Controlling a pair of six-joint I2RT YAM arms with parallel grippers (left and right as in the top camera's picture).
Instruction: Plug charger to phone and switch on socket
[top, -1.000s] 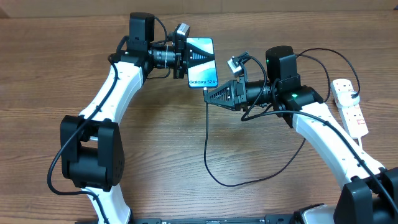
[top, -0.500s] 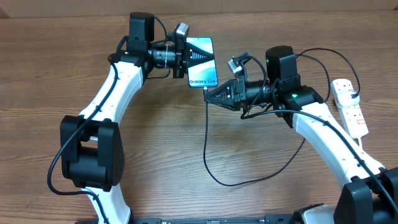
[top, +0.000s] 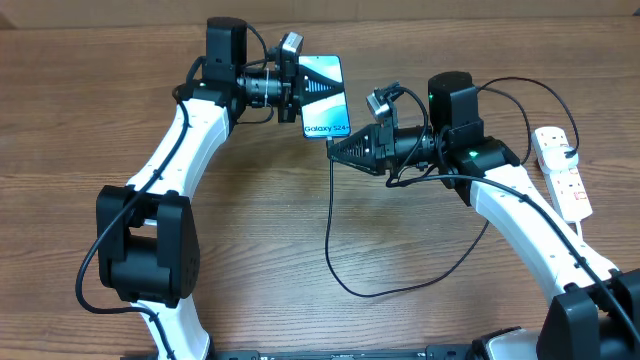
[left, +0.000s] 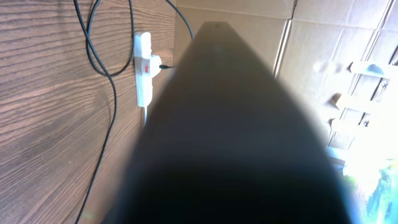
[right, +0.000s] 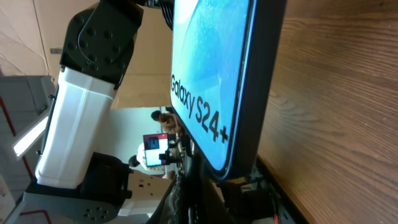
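Upper centre: left gripper (top: 297, 90) clamps phone (top: 325, 98); right gripper (top: 334, 150), closed on charger (top: 329, 230), meets its lower edge, seemingly unseated. Socket (top: 562, 172), right edge, awaits switching.

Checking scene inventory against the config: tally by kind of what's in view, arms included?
phone: 1
charger cable: 1
power strip: 1
robot arms: 2
Total: 5
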